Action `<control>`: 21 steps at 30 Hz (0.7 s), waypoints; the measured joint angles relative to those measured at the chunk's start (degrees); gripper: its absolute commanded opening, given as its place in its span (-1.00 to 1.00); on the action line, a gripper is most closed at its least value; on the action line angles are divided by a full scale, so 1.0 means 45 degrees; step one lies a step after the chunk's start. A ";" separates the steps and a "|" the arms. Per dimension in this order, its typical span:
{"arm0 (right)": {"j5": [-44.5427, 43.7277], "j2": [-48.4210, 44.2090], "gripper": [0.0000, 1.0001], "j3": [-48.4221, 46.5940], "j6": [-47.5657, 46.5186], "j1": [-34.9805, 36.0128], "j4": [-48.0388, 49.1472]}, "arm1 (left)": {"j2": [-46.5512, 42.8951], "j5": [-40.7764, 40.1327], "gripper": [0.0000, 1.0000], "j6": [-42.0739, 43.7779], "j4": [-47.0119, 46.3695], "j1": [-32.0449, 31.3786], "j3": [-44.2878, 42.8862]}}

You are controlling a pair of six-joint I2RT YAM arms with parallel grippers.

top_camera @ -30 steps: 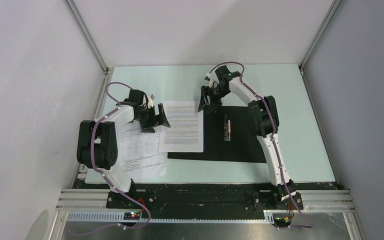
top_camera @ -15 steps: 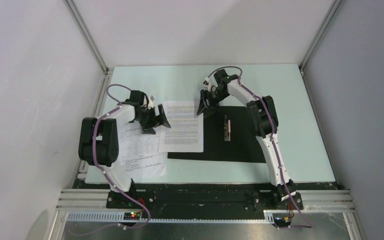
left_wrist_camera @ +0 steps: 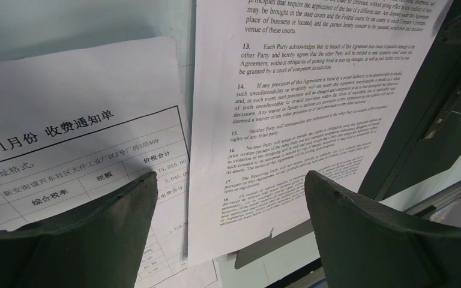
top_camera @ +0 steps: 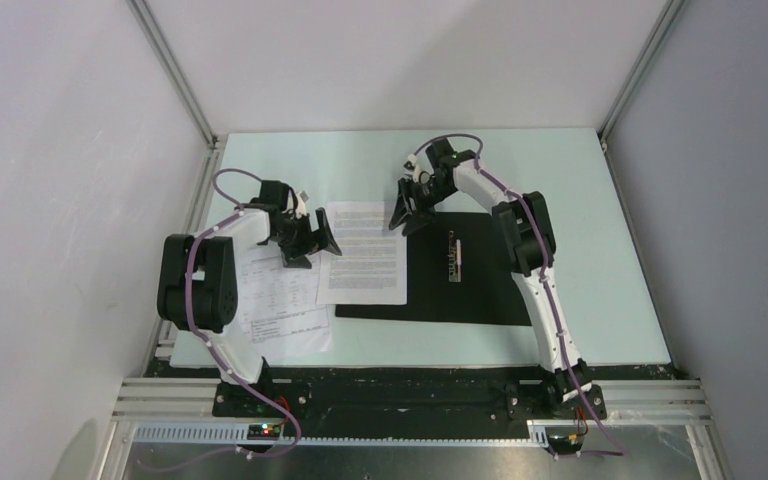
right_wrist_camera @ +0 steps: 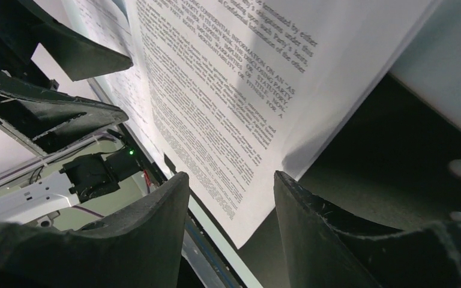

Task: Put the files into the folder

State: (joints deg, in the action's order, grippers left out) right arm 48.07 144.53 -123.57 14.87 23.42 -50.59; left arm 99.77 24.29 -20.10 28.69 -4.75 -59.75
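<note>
The folder (top_camera: 470,280) lies open on the table, black inside up, with its metal clip (top_camera: 453,257) along the spine. A white sheet of dense English text (top_camera: 365,255) lies with its right part over the folder's left half. A second sheet with a printed table (top_camera: 278,300) lies left of it, partly under it. My left gripper (top_camera: 325,243) is open and empty at the text sheet's left edge, and its view shows both sheets (left_wrist_camera: 294,102) (left_wrist_camera: 66,162). My right gripper (top_camera: 406,213) is open and empty above the text sheet's far right corner (right_wrist_camera: 228,90), over the black folder (right_wrist_camera: 390,150).
The pale green table (top_camera: 580,180) has grey walls on three sides. A black rail (top_camera: 380,395) with the arm bases runs along the near edge. My left gripper's fingers (right_wrist_camera: 60,114) show in the right wrist view beyond the sheet.
My right gripper has moved a little left and nearer, toward the text sheet's far right corner. The left arm and the sheets have hardly moved.
</note>
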 measured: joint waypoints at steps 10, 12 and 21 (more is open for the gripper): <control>0.0826 0.0000 0.09 0.0189 0.0510 0.0117 0.0544 | 0.0000 0.0000 0.94 -0.0005 0.0000 0.0000 0.0000; 0.0767 0.0000 0.11 0.0194 0.0452 0.0117 0.0525 | 0.0000 0.0000 0.94 -0.0005 0.0000 0.0000 0.0000; -0.0602 -0.0476 0.21 0.0801 0.0160 -0.0112 -0.0005 | 0.0000 0.0005 0.94 -0.0005 0.0000 0.0000 0.0000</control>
State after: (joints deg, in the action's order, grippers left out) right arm 45.36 142.39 -119.96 15.59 22.92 -50.61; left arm 99.77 24.32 -20.12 28.69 -4.75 -59.75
